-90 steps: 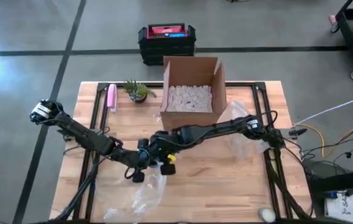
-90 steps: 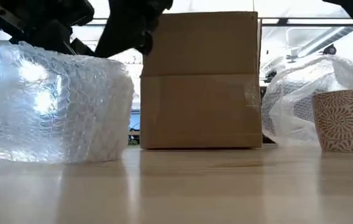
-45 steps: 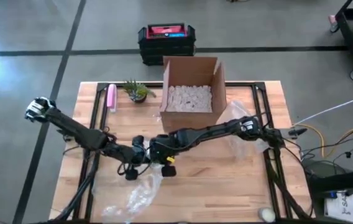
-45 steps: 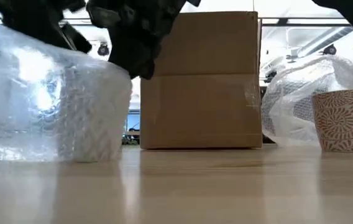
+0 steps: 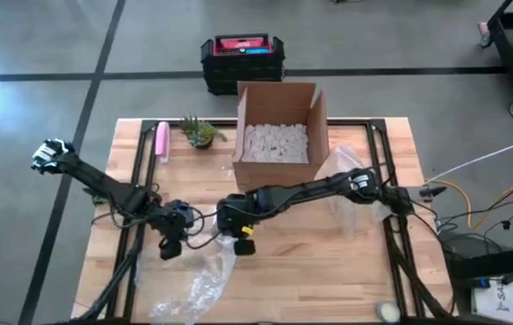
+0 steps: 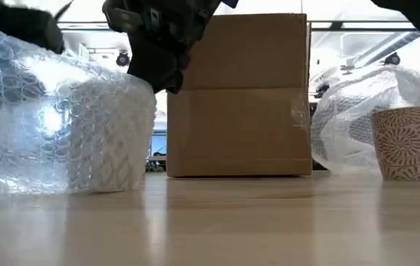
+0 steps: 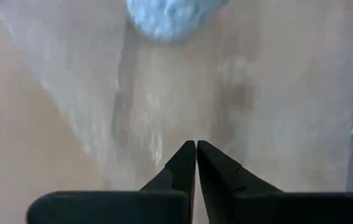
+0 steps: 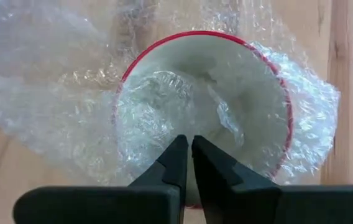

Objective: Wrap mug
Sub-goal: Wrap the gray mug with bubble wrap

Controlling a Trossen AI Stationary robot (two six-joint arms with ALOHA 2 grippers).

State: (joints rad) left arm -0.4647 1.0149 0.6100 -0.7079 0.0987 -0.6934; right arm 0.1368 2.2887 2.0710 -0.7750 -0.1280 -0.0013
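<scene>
The red-rimmed white mug (image 8: 204, 112) stands on the wooden table (image 5: 329, 271) near its front-left area, enveloped in a bubble wrap sheet (image 6: 55, 122). The right gripper (image 8: 185, 152) hangs directly over the mug mouth, fingers clenched together, with wrap tucked inside the cup. The left gripper (image 7: 196, 155), fingers pressed together, sits just left above the wrap. Beyond stands an open cardboard box (image 5: 279, 131) holding packing peanuts; a patterned cup (image 6: 406, 142) stands right.

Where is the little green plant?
In the high view, the small green potted plant sits near the table's far edge, between the pink tube and the open cardboard box.
</scene>
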